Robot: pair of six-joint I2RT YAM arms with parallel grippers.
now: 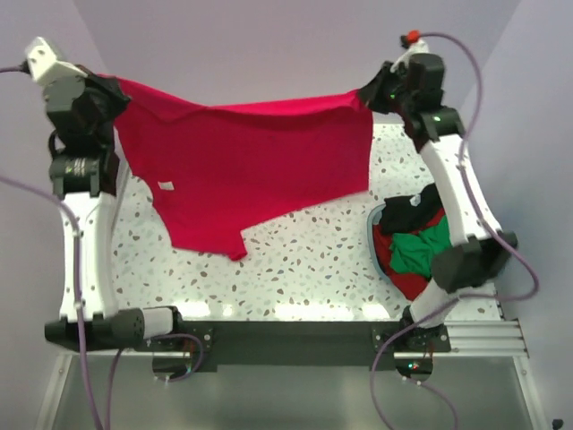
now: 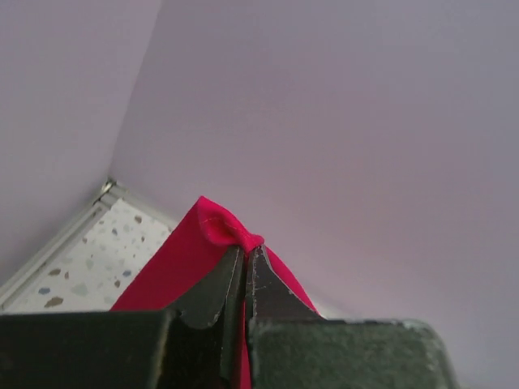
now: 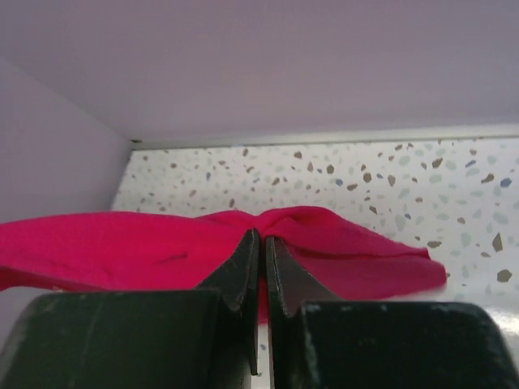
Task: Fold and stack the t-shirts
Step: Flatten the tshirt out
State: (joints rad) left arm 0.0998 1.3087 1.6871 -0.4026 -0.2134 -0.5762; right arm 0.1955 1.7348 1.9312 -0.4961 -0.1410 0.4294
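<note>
A crimson-red t-shirt (image 1: 242, 166) hangs spread in the air between both arms, its lower edge drooping over the speckled table. My left gripper (image 1: 115, 87) is shut on its left corner, and the pinched red cloth (image 2: 219, 231) bunches above the fingertips (image 2: 231, 271). At the back right, my right gripper (image 1: 369, 96) is shut on the other corner; red cloth (image 3: 162, 247) spreads to both sides of its fingertips (image 3: 247, 259). More t-shirts, green (image 1: 421, 249), black (image 1: 412, 208) and red (image 1: 407, 276), lie crumpled in a basket at the right.
The light blue round basket (image 1: 375, 235) stands on the right side of the speckled table (image 1: 304, 269), beside the right arm (image 1: 452, 193). Lavender walls close the back and both sides. A black rail (image 1: 286, 336) runs along the near edge.
</note>
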